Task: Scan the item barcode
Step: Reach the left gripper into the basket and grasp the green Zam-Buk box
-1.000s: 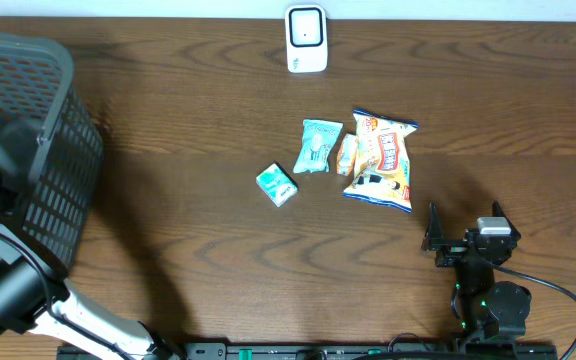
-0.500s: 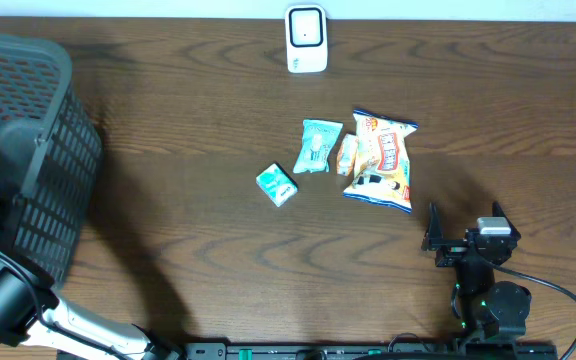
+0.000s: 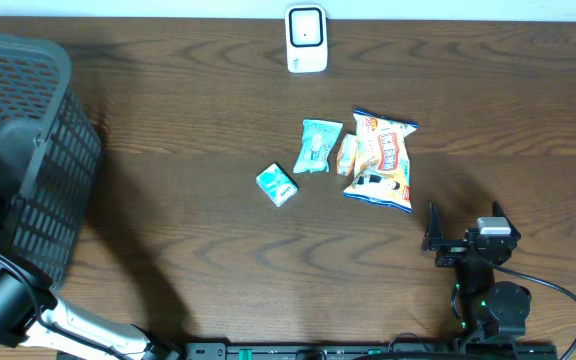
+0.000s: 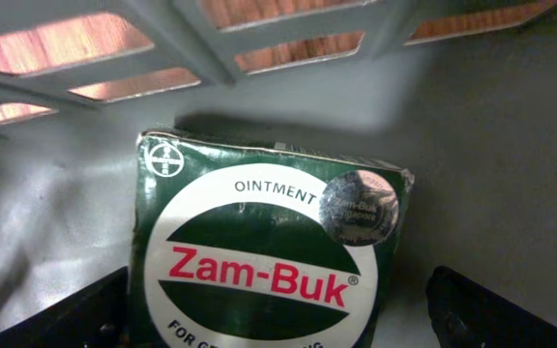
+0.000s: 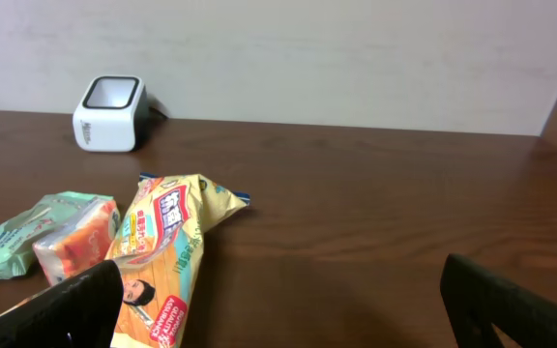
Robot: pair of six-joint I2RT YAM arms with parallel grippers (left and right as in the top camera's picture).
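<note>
Cardboard Zam-Buk box (image 4: 269, 261) — flat, glossy green — lies in mesh basket (image 3: 68, 140).

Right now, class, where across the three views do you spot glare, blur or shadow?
Left wrist: glare on the foil sticker of the Zam-Buk box, fingers blurred dark. Overhead: broad shadow on the table beside the basket. Right wrist: even light, snack bag sharp.

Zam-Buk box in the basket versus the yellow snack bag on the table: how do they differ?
The Zam-Buk box is a dark green carton; the yellow snack bag is a soft crinkled pouch. The box lies inside the basket, between the fingers of the open left gripper; the bag lies on the table, outside it. Both are printed retail packs.
</note>
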